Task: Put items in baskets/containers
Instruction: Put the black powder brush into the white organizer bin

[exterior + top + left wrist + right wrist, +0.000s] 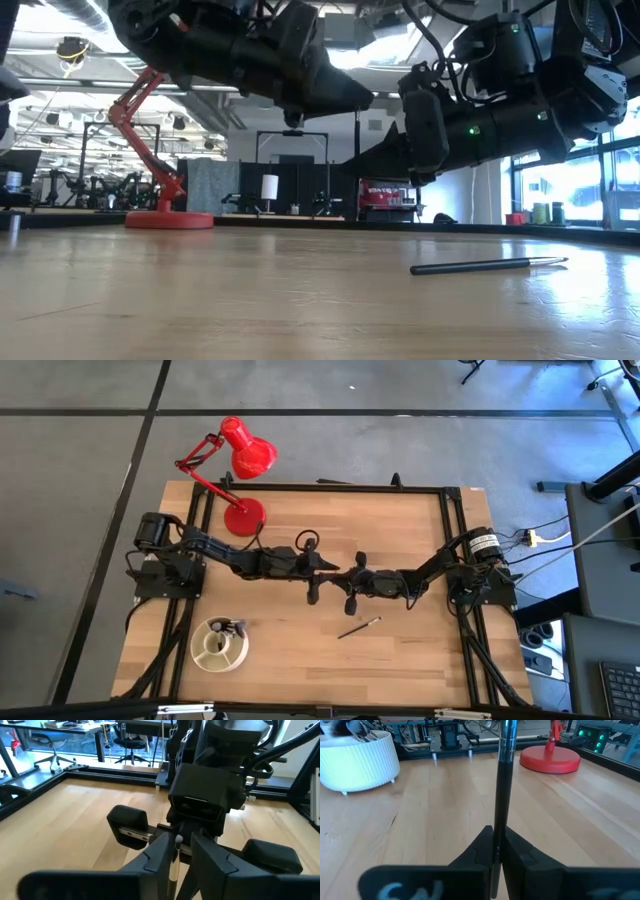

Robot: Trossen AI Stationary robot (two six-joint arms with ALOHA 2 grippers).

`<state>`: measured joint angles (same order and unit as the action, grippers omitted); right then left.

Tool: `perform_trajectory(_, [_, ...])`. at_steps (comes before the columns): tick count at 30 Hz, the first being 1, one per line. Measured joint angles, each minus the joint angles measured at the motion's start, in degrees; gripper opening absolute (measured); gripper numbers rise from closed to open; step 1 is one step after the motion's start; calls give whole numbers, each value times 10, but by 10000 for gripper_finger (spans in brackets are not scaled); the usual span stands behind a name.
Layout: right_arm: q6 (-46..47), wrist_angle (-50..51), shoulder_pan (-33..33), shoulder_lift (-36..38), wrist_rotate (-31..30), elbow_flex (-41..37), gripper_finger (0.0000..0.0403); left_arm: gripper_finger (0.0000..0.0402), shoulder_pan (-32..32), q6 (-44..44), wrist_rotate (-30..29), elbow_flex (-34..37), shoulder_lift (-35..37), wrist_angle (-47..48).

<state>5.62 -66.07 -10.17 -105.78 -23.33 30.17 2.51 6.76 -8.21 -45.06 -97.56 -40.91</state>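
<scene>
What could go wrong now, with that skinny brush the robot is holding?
1. The right tool pinches the held brush only near one end, so the brush might tilt or slip out.
2. The left tool is very close by above mid-table, so the two tools could bump.
3. The white dish sits well away near the left front corner, and a loose brush lies on the table, where a low-swinging arm might knock it.

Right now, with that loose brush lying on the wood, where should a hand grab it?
Mid-handle of the loose brush, from straight above, fingers across its length: it lies flat, thin and slanted, with bare table around it. Its silver end points toward the right arm. The right hand holds a second brush; the left hand meets it mid-table.
</scene>
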Motion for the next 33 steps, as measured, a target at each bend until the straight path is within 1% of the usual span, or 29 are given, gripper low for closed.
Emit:
perform_trajectory(7, [4, 4, 0, 0, 0, 0, 26, 12, 0, 0, -1, 0, 1, 1])
perform_trajectory(13, [3, 8, 0, -1, 6, 0, 25, 6, 0, 5, 2, 0, 3, 20])
perform_trajectory(15, [13, 12, 0, -1, 16, -1, 34, 6, 3, 5, 0, 0, 13, 49])
perform_trajectory(17, [30, 7, 3, -1, 25, -1, 50, 5, 10, 1, -12, 0, 28, 96])
perform_trajectory(21, [31, 1, 6, 0, 108, 0, 97, 4, 37, -16, -84, -6, 85, 255])
perform_trajectory(24, [31, -18, 3, 0, 125, 0, 134, 4, 63, -11, -139, -32, 127, 397])
perform_trajectory(26, [49, -16, 2, 0, 121, 0, 157, 4, 80, 12, -151, -60, 154, 482])
perform_trajectory(28, [75, -12, 2, 0, 108, 2, 174, 4, 99, 51, -150, -101, 180, 567])
perform_trajectory(30, [87, -5, 5, 0, 104, 2, 183, 4, 118, 101, -144, -149, 198, 672])
perform_trajectory(33, [88, 4, 8, 0, 104, 2, 185, 4, 146, 163, -140, -226, 211, 824])
